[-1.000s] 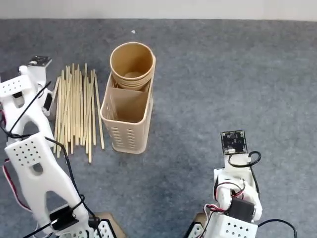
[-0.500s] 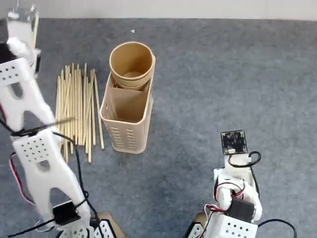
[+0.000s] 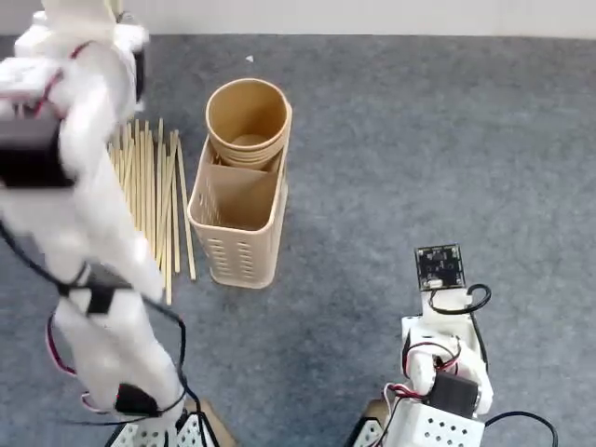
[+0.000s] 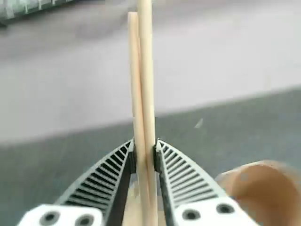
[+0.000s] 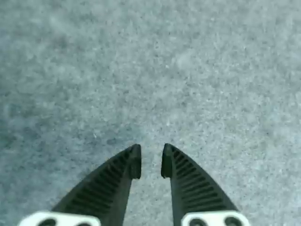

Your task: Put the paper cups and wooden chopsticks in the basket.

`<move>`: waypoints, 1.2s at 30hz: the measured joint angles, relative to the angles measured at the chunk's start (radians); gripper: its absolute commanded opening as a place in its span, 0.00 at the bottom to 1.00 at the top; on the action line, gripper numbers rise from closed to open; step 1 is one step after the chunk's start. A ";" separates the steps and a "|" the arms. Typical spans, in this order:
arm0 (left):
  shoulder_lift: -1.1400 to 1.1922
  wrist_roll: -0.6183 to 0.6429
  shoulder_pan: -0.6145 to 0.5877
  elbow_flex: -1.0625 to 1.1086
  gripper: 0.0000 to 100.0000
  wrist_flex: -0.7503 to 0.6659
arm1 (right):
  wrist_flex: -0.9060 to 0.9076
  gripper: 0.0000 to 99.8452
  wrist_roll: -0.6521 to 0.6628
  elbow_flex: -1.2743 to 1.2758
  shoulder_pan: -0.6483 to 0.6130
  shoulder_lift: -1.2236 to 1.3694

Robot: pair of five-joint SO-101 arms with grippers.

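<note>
High view: the basket (image 3: 244, 261) stands with the paper cups (image 3: 279, 130) nested in its 12 o'clock compartment. Loose chopsticks (image 3: 154, 200) lie at its 9 o'clock, under the raised left arm (image 3: 74, 168).

Left wrist view: the left end effector (image 4: 144, 150) is clamped on two chopsticks (image 4: 143, 70), upright, probably to drop endwise into the free compartment; the cups leave that opening clear.

Right wrist view: the right end effector (image 5: 150, 160), barely parted, holds nothing above the bench (image 5: 211, 70).

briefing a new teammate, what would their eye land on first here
The left end effector, high above the grey carpet, is clamped on two wooden chopsticks standing up in its grip. A beige basket holds stacked paper cups at its far end, with loose chopsticks piled beside it.
</note>
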 measured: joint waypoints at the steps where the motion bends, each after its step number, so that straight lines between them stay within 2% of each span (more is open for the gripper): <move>1: -0.051 0.012 0.029 0.000 0.00 0.003 | 0.000 0.09 0.000 0.000 0.000 0.000; 5: -0.278 0.066 0.097 0.115 0.00 0.008 | 0.000 0.09 0.000 0.000 0.000 0.000; 8: -0.483 0.091 0.121 0.367 0.00 0.008 | 0.000 0.09 0.000 0.000 0.000 0.000; 11: -0.706 0.089 0.227 0.663 0.00 -0.002 | 0.000 0.09 0.000 0.000 0.000 0.000; 15: -0.931 0.084 0.354 1.043 0.00 -0.186 | 0.000 0.09 0.000 0.000 0.000 0.000; 22: -0.962 0.080 0.362 1.576 0.00 -0.727 | 0.000 0.09 0.000 0.000 0.035 0.000; 25: -0.968 0.078 0.365 1.715 0.00 -0.888 | 0.000 0.09 0.000 0.000 0.072 0.000; 30: -0.971 0.080 0.365 1.880 0.00 -1.014 | 0.000 0.09 0.000 0.000 0.074 0.000; 36: -0.974 0.081 0.367 2.002 0.00 -1.043 | 0.000 0.09 0.000 0.000 0.074 0.000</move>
